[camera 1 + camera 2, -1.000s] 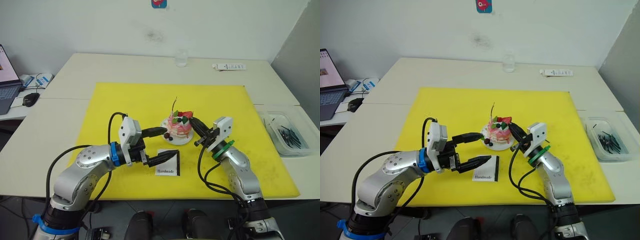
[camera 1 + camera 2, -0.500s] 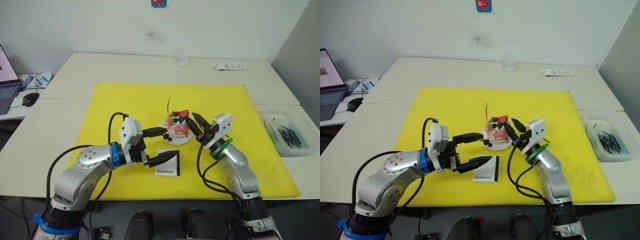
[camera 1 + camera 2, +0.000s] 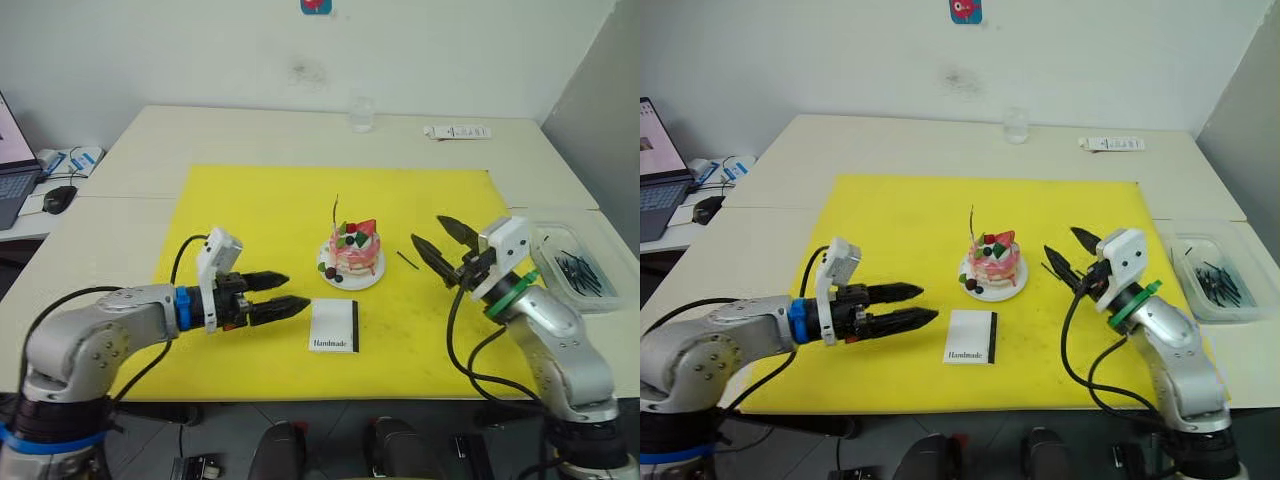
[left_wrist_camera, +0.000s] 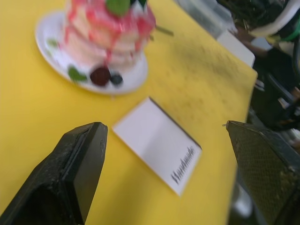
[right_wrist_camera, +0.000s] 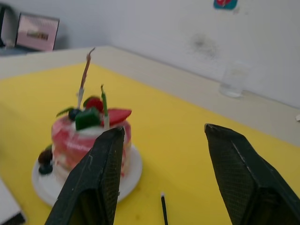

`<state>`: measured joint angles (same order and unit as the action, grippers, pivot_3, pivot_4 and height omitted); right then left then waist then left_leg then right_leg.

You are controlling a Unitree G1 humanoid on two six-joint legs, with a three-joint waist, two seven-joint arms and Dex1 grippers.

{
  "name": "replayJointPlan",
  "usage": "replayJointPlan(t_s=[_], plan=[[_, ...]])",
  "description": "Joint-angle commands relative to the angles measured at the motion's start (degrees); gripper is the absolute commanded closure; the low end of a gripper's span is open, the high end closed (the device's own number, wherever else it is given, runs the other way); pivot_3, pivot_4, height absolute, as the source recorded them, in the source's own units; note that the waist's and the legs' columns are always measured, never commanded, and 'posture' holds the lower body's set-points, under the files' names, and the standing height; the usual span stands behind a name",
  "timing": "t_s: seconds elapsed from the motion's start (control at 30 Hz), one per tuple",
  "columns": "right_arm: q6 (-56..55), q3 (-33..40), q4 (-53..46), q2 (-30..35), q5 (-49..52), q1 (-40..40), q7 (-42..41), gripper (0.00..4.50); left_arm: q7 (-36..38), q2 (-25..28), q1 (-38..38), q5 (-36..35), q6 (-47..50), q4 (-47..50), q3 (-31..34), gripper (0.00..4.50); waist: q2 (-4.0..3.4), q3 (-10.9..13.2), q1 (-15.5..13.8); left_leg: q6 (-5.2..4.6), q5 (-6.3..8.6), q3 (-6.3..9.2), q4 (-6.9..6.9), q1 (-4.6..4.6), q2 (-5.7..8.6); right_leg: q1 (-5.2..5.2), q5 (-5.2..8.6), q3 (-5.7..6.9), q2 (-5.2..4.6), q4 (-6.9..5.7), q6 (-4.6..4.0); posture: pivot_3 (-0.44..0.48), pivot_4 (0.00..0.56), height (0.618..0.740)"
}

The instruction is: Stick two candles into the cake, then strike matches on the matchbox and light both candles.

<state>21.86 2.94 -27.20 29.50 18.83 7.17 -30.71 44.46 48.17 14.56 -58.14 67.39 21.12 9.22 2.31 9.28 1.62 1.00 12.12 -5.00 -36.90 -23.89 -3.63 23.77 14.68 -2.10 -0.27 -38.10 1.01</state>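
The pink cake (image 3: 351, 256) on its white plate (image 3: 372, 279) stands mid-mat. Two thin candles rise from its top: a tall one (image 5: 84, 75) and a shorter one (image 5: 104, 107). The white matchbox (image 3: 334, 326) lies flat just in front of the cake. A short dark match (image 3: 407, 260) rests on the mat right of the cake. My left gripper (image 3: 298, 291) hovers open left of the matchbox, pointing at it, with nothing held. To the right of the cake and apart from it, my right gripper (image 3: 427, 230) is open and empty.
A yellow mat (image 3: 250, 210) covers the table's middle. A clear tray (image 3: 543, 243) with several dark sticks sits at the right edge. A glass (image 3: 362, 115) and a white flat object (image 3: 458, 132) lie at the back; a mouse (image 3: 62, 198) is at far left.
The right gripper has opened and drawn back rightward from the cake. The left arm has pulled back to the left, away from cake and matchbox. A match now shows on the mat.
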Motion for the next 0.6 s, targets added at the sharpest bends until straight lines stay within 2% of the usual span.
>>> replayJointPlan(t_s=[0.03, 0.13, 0.2, 0.27, 0.43, 0.6], plan=[[2.7, -1.6, -4.4, 7.3, -0.5, -0.9, -6.3, 1.69, 2.0, 2.6, 2.1, -4.1, 7.9, -2.9, -1.3, 0.00, -0.01, 0.0, 0.0, 0.00, 0.00, -0.01, 0.00, 0.00, 0.03, 0.01, 0.14, 0.00, -0.01, -0.01, -0.24, 0.000, 0.150, 0.727], [4.9, -3.8, -5.0, 12.4, 1.3, -1.3, -11.7, 1.69, 1.6, 2.3, 4.0, -4.4, 12.0, -4.7, -3.8, 0.00, 0.05, 0.1, -0.1, 0.00, 0.00, 0.01, 0.00, 0.00, 0.03, 0.01, 0.18, 0.02, -0.02, -0.01, -0.31, 0.000, 0.150, 0.727], [4.5, -5.3, -4.7, 14.1, 0.8, -1.1, -14.0, 2.05, 0.7, 1.1, 5.0, -3.7, 13.1, -6.1, -4.7, 0.00, 0.10, 0.1, -0.1, 0.00, 0.00, 0.02, -0.01, 0.00, 0.02, 0.01, 0.18, 0.02, -0.02, -0.01, -0.31, 0.000, 0.150, 0.727], [5.5, -7.2, -4.2, 15.3, -0.3, -0.5, -15.2, 2.63, -1.4, -1.2, 6.2, -3.0, 15.0, -8.3, -5.3, 0.00, 0.12, 0.1, -0.1, 0.00, 0.00, 0.02, -0.01, -0.02, 0.02, 0.03, 0.18, 0.02, -0.02, -0.01, -0.31, 0.000, 0.150, 0.727], [8.2, -12.4, -1.9, 15.0, -2.9, 2.6, -15.4, 4.47, -6.0, -8.1, 9.3, -1.5, 17.7, -13.6, -4.8, 0.00, 0.20, 0.1, -0.1, -0.01, 0.00, 0.01, -0.05, -0.03, 0.05, 0.02, 0.12, -0.01, -0.01, -0.02, -0.21, 0.000, 0.150, 0.727], [8.5, -16.7, -0.1, 14.1, -5.5, 4.7, -15.9, 4.47, -7.3, -11.5, 10.1, -1.1, 19.0, -14.7, -4.9, 0.00, 0.20, 0.1, -0.5, 0.00, 0.00, 0.03, -0.05, -0.04, 0.08, -0.01, 0.09, 0.03, -0.06, -0.02, -0.16, 0.000, 0.150, 0.727]])
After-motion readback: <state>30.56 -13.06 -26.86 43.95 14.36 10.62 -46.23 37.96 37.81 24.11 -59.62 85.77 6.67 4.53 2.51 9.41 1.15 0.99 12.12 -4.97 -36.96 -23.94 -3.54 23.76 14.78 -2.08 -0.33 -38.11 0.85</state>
